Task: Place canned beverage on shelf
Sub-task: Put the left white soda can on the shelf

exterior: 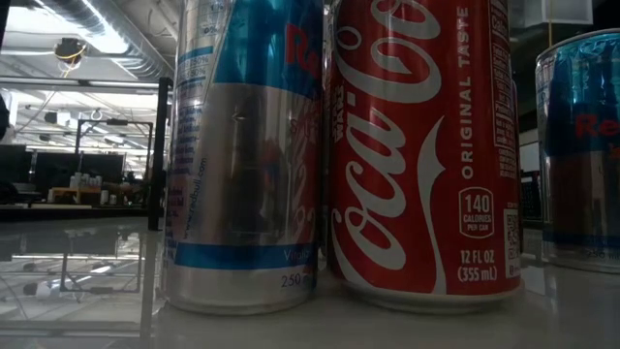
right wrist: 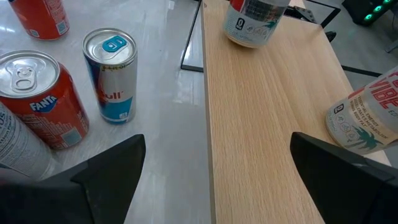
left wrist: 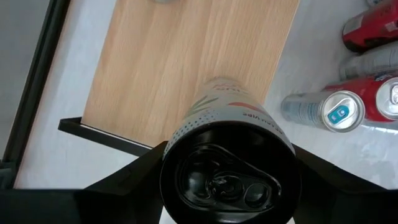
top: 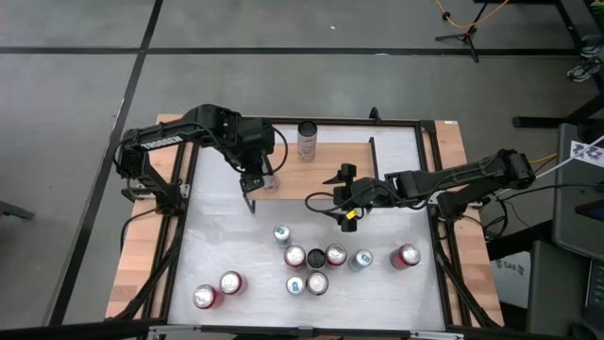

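Observation:
The shelf point(top: 316, 175), a light wood plank on thin black legs, stands at the table's far middle. A pale can point(top: 307, 140) stands on its far edge. My left gripper point(top: 257, 178) is over the shelf's left end, shut on a pale speckled can with a black top point(left wrist: 227, 180). This can also shows in the right wrist view point(right wrist: 367, 118). My right gripper point(top: 344, 203) is open and empty at the shelf's near right edge, and its wrist view point(right wrist: 217, 180) looks along the plank point(right wrist: 267, 124). My left gripper pinches the can between its two fingers point(left wrist: 140, 177), one on each side of the can's upper wall point(left wrist: 180, 146) just below the black top. The fingers come from above, pointing down. The can hangs roughly upright over the plank point(left wrist: 186, 68); whether its bottom rests on it, I cannot tell.
Several cans stand on the white table near the shelf: a cluster point(top: 313, 260), a red one at the right point(top: 406, 255), two at the near left point(top: 217, 288). A Fanta can point(right wrist: 37, 99) and a Red Bull can point(right wrist: 112, 74) stand close to my right gripper.

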